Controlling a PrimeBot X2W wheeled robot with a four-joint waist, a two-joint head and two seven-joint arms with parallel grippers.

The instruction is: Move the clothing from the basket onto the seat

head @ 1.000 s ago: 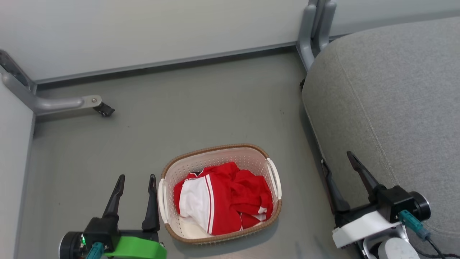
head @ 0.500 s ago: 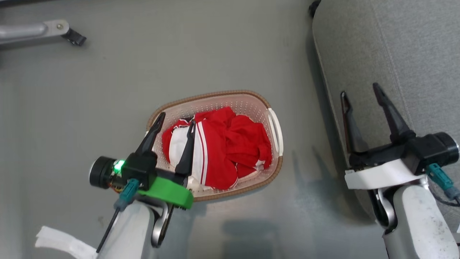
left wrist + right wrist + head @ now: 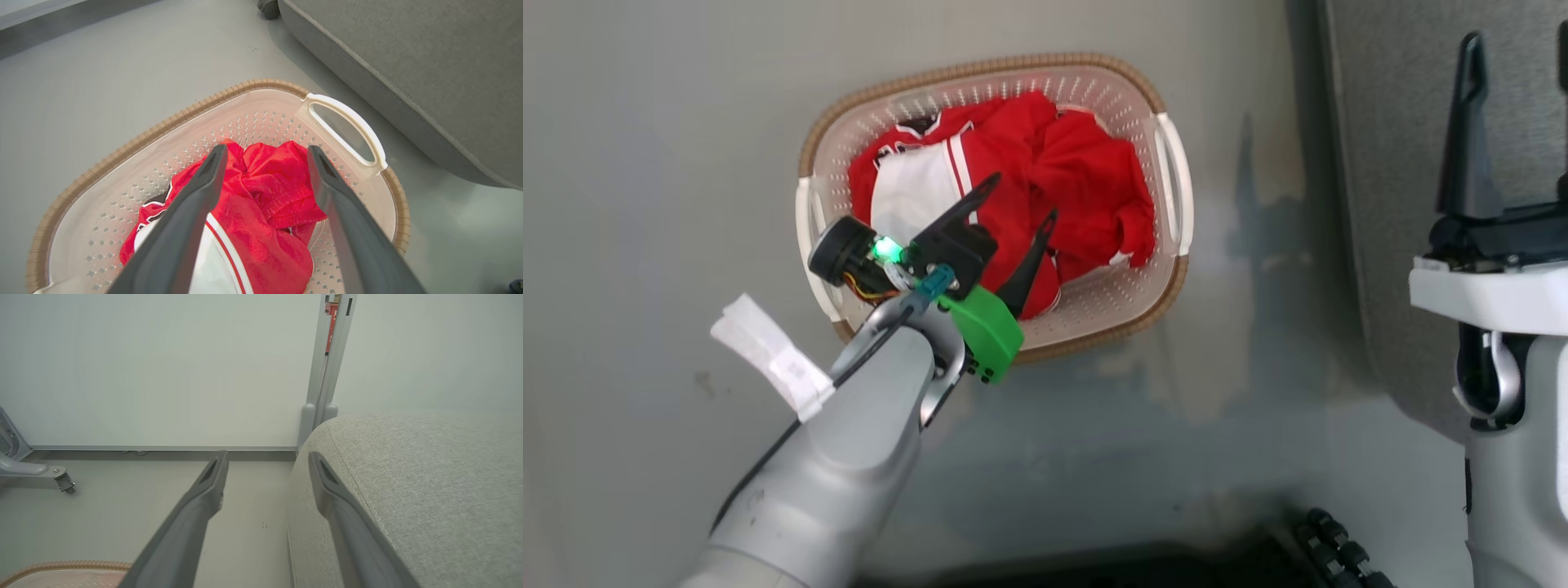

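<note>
Upper centre of the head view: red soft-fabric clothing with white panels, bunched inside the cream-white perforated plastic basket with brown woven-look rim. Poised right over that heap, the left gripper: spread wide, empty, fingers slanting to the upper right. Far nearer than the right gripper, also wide and empty, at the right edge over the large grey upholstered seat. Heap's long axis roughly left to right. Probably a short drop, then a pinch.

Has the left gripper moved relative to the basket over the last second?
Yes. The left gripper stood left of the basket, outside its handle; now it is over the basket, open, above the clothing.
</note>
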